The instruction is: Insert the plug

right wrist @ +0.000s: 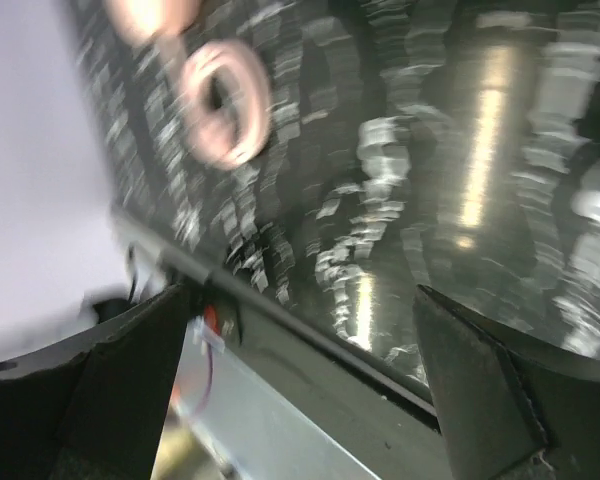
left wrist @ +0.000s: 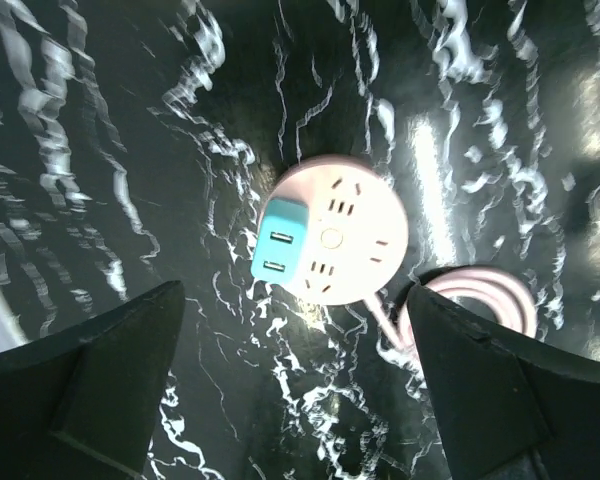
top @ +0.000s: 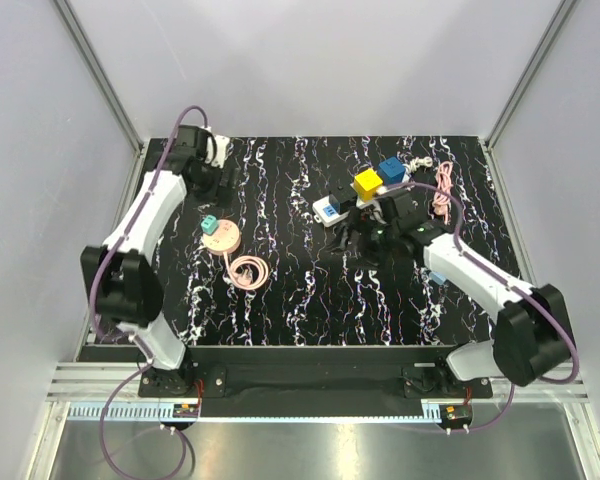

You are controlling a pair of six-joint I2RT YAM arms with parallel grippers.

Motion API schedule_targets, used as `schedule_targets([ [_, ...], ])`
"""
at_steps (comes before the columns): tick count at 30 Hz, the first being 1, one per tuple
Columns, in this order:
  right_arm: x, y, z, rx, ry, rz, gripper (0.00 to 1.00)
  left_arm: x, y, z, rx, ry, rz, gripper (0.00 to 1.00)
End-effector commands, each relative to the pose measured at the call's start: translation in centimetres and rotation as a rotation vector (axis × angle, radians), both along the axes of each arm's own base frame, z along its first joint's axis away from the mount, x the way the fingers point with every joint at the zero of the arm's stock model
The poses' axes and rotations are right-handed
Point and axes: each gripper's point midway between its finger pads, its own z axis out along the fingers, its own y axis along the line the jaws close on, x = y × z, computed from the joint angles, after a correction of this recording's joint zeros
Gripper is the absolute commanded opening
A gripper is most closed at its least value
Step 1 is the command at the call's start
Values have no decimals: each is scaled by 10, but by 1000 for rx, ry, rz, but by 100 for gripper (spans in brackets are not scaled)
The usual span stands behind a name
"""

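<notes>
A round pink power strip [top: 223, 239] lies at the left of the black marbled table, with a teal adapter [top: 209, 224] plugged into it. In the left wrist view the strip [left wrist: 355, 230] and the adapter [left wrist: 278, 252] lie beyond my fingertips. My left gripper [top: 218, 177] is open and empty, hovering behind the strip [left wrist: 295, 390]. Yellow [top: 367, 183], blue [top: 392, 170] and black [top: 328, 207] plugs sit on a white power strip at the back middle. My right gripper [top: 356, 232] is open and empty just in front of them; its view [right wrist: 300, 390] is blurred.
The strip's pink cable lies coiled [top: 247, 271] in front of it and shows in the right wrist view [right wrist: 225, 100]. Another pink cable [top: 442, 190] lies at the back right. The table's front edge [right wrist: 310, 330] and white walls enclose the table.
</notes>
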Motion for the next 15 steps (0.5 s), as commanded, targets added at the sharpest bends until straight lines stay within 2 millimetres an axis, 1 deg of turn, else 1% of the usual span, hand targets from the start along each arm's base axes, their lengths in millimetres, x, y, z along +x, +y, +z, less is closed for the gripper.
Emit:
schedule_targets([
  [1,10,-91,-22,-272,148,-454,95,-21,-28,46,48,-159,18,99],
  [2,-6,-112,-30,-348,224,-516,94,-26,-34,51,66,-187,3,99],
  [3,-8,-134,-30,-413,215,-616,93,-40,-46,59,84,-223,-29,99],
  [4,-12,-148,-31,-444,232,-676,92,-48,-55,62,85,-240,-61,99],
  [5,-25,-167,-35,-487,297,-765,91,-53,-61,67,80,-267,-67,99],
  [6,-28,-186,-32,-522,279,-851,91,-67,-71,75,69,-299,-97,99],
  [7,-33,-197,-33,-528,302,-929,91,-74,-77,78,57,-313,-118,99],
  [8,-42,-216,-39,-557,340,-1002,91,-80,-81,81,44,-331,-130,99],
  [9,-43,-229,-39,-567,329,-1053,91,-91,-84,82,40,-345,-150,99],
  [10,-47,-239,-42,-575,344,-1088,91,-95,-82,82,45,-357,-155,99],
  [11,-51,-249,-48,-588,366,-1121,90,-98,-79,93,32,-409,-131,99],
  [12,-53,-266,-52,-598,405,-1186,90,-100,-71,90,51,-429,-85,99],
  [13,-54,-276,-54,-611,429,-1212,90,-101,-71,93,22,-453,-65,99],
  [14,-53,-285,-55,-607,448,-1243,90,-99,-77,102,-57,-502,-19,99],
  [15,-51,-298,-60,-623,480,-1282,90,-107,-76,103,-106,-528,-12,99],
])
